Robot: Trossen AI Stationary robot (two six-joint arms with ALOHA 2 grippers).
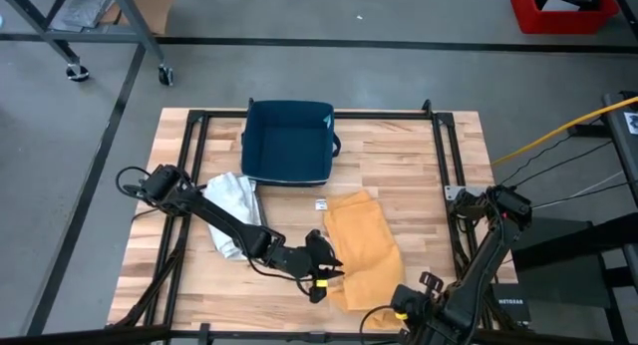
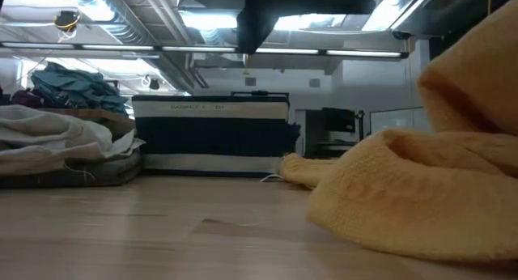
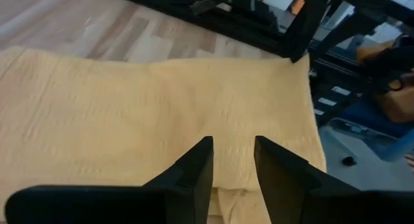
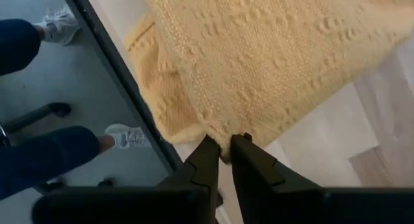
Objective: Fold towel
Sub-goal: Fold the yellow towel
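Note:
A yellow towel (image 1: 364,247) lies on the wooden table, right of the middle, bunched toward the near edge. In the low view (image 2: 421,191) it rises at the right. My left gripper (image 1: 324,273) is at the towel's left edge, part open and not holding it; its wrist view (image 3: 233,146) shows the towel spread out beyond the fingers. My right gripper (image 1: 403,303) is at the towel's near right end, shut on it (image 4: 224,141). My left gripper has its two fingers apart at the towel's left edge (image 3: 231,182), coming nearly level from the table's left. A fold line shows between the fingers; how many layers, I cannot tell. The rest of the towel lies on the table. My right gripper pinches the towel's near right corner (image 4: 223,134) between its two fingers, only at their free ends. The cloth spreads away from the fingers, raised off the table (image 2: 477,70) at that end. One layer or several, I cannot tell.
A dark blue basket (image 1: 289,141) stands at the table's far middle. A crumpled white cloth (image 1: 234,210) lies left of the towel, under the left arm. A black frame (image 1: 447,175) runs along the table's sides. A person's legs and white shoes (image 4: 126,138) show beyond the table's edge.

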